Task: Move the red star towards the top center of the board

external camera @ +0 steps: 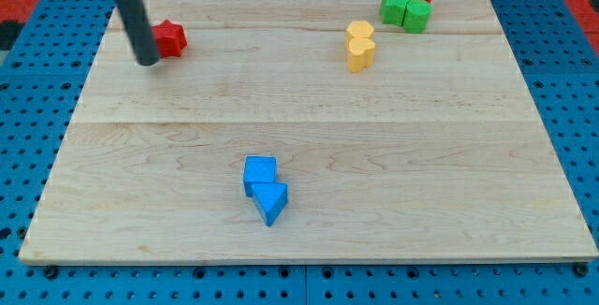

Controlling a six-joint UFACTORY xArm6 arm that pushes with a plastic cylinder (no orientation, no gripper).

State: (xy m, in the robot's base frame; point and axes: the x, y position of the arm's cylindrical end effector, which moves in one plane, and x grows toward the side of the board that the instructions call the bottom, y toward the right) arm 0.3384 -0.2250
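1. The rod's tip is down on the board at the view's upper left, and the red star sits just beside it, on its right and a touch higher in the view. They look to be touching or nearly so; I cannot tell which.
2. That is the relation that matters: the star lies to the right of the tip, and the top centre of the board lies further right again, so a push rightward along the top edge seems the natural line.
3. There is no pincer here to release or clench, only the plain dark rod, grasping nothing.
4. The star is a small, bright red, chunky block lying flat near the board's top left corner, its left points partly hidden behind the rod.
5. The path to the top centre looks clear; the yellow blocks stand well apart, further right.
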